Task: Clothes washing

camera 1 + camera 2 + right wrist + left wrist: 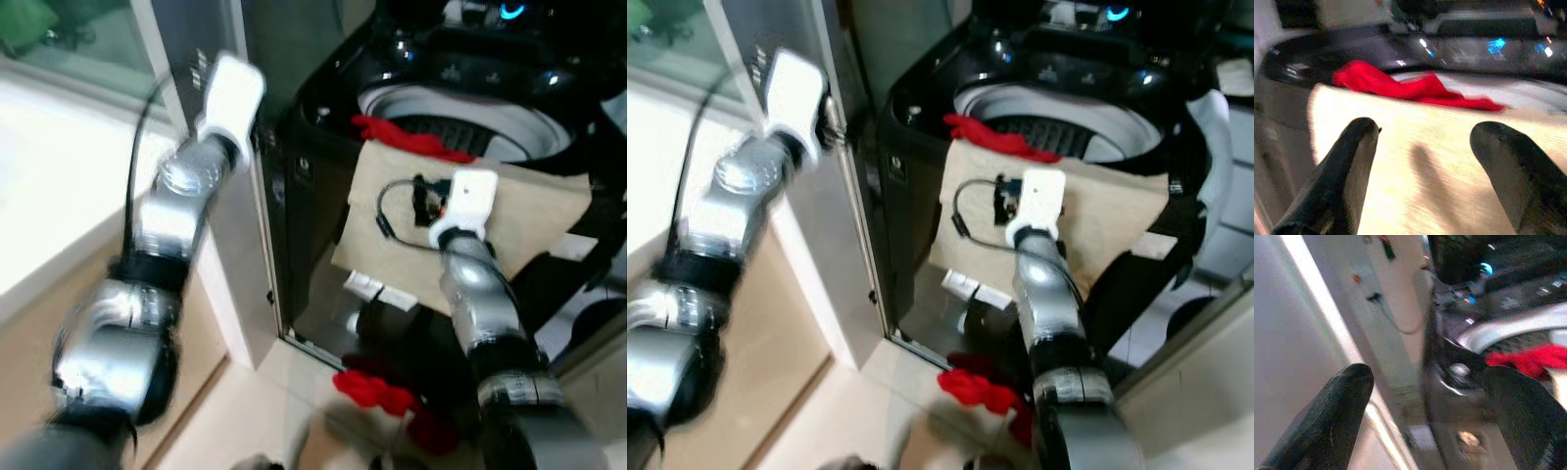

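Our right gripper [1420,161], jaws wide apart, hovers mid-frame over tan cloth [529,211] draped on washer [470,108], ready to push it in. Left gripper [1440,416], upper left, jaws apart too.

Cloth [529,211] draped over washer [323,166] front rim; garment [407,137] behind it; another garment [377,390] on floor.

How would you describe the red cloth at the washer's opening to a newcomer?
Find the black top-loading washing machine. On its front rim, above the draped beige cloth, lies the red cloth. Another red garment lies on the floor; this one is on the rim.
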Robot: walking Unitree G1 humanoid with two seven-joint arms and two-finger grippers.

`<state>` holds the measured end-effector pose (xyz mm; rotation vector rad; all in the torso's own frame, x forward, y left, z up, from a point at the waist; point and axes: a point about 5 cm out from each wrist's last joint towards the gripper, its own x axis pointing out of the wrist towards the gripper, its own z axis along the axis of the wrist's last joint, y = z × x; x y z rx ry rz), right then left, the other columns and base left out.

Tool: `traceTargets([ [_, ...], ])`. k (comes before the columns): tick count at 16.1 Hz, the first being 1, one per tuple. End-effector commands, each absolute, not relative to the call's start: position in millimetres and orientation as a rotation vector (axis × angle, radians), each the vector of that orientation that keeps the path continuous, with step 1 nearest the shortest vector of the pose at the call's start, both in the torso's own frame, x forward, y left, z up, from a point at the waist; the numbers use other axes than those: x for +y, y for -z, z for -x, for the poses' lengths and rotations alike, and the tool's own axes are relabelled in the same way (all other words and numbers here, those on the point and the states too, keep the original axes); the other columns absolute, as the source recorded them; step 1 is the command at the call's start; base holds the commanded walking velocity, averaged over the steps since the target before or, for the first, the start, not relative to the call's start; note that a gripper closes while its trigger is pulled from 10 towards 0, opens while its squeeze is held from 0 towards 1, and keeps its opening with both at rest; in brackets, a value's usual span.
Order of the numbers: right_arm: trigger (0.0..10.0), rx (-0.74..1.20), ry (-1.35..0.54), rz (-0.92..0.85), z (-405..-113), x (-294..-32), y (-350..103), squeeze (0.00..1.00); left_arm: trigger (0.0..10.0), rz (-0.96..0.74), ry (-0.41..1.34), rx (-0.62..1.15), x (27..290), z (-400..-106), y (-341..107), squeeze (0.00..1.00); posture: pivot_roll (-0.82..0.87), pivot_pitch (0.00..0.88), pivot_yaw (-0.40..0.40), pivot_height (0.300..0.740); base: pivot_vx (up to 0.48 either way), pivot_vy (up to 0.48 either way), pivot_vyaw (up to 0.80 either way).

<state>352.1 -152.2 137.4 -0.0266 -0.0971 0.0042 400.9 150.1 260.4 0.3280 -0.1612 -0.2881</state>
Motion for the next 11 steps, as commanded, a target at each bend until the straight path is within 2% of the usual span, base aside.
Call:
traceTargets([
  [1,10.0,-0.146,-0.048,0.034,-349.9,-145.7,-150.0,0.36,10.0,-0.321,0.286,-0.168,152.2,-403.8,-265.3,0.00,-0.19,0.000,0.055,0.740,0.000,0.000,0.00],
  [7,10.0,-0.237,-0.122,-0.008,-321.0,-148.5,-170.2,0.36,10.0,-0.283,0.422,-0.162,127.3,-411.1,-261.2,0.00,-0.23,0.000,0.090,0.740,0.000,0.000,0.00],
  [9,10.0,-0.227,-0.131,0.043,-309.3,-149.3,-167.2,0.40,10.0,-0.265,0.500,-0.171,114.2,-412.1,-262.9,0.00,-0.25,0.000,0.108,0.740,0.277,0.184,-0.80],
  [10,10.0,-0.224,-0.125,0.045,-307.5,-147.5,-165.9,0.39,10.0,-0.267,0.504,-0.172,112.9,-412.4,-262.5,0.00,-0.25,0.000,0.114,0.740,0.000,0.420,-0.76],
  [11,10.0,-0.218,-0.128,0.046,-306.6,-146.5,-166.9,0.36,10.0,-0.282,0.484,-0.169,114.2,-413.7,-262.1,0.00,-0.25,0.000,0.114,0.740,0.356,0.000,0.00],
])
